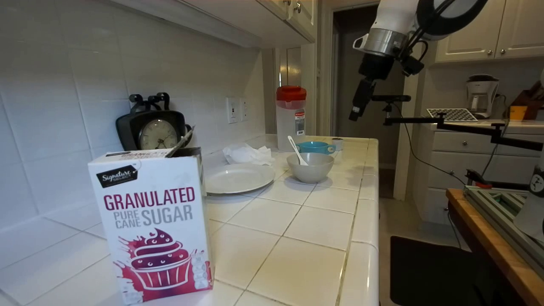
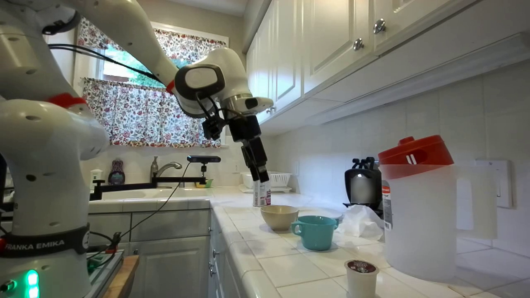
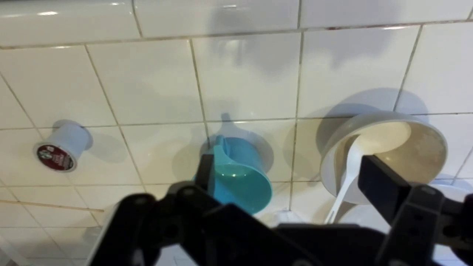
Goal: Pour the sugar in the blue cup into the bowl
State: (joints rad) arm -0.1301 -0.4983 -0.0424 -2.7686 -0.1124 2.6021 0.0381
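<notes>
The blue cup (image 2: 316, 235) stands upright on the tiled counter and shows in both exterior views. In the wrist view the cup (image 3: 242, 186) is partly covered by a finger; no sugar can be made out inside it. Beside it sits the bowl (image 1: 312, 171), with a white spoon (image 3: 353, 159) leaning in it. My gripper (image 2: 261, 176) hangs above the counter, pointing down at a slant, apart from both. In the wrist view the gripper (image 3: 295, 177) is wide open with nothing held; one finger overlaps the cup, the opposite one the bowl (image 3: 354, 127).
A tall pitcher with a red lid (image 2: 418, 215) and a small pod (image 2: 361, 279) stand near the cup. Crumpled paper (image 2: 359, 222), a white plate (image 1: 238, 180), a clock (image 1: 159, 136) and a sugar box (image 1: 153, 229) line the counter. Cabinets (image 2: 327, 45) overhang it.
</notes>
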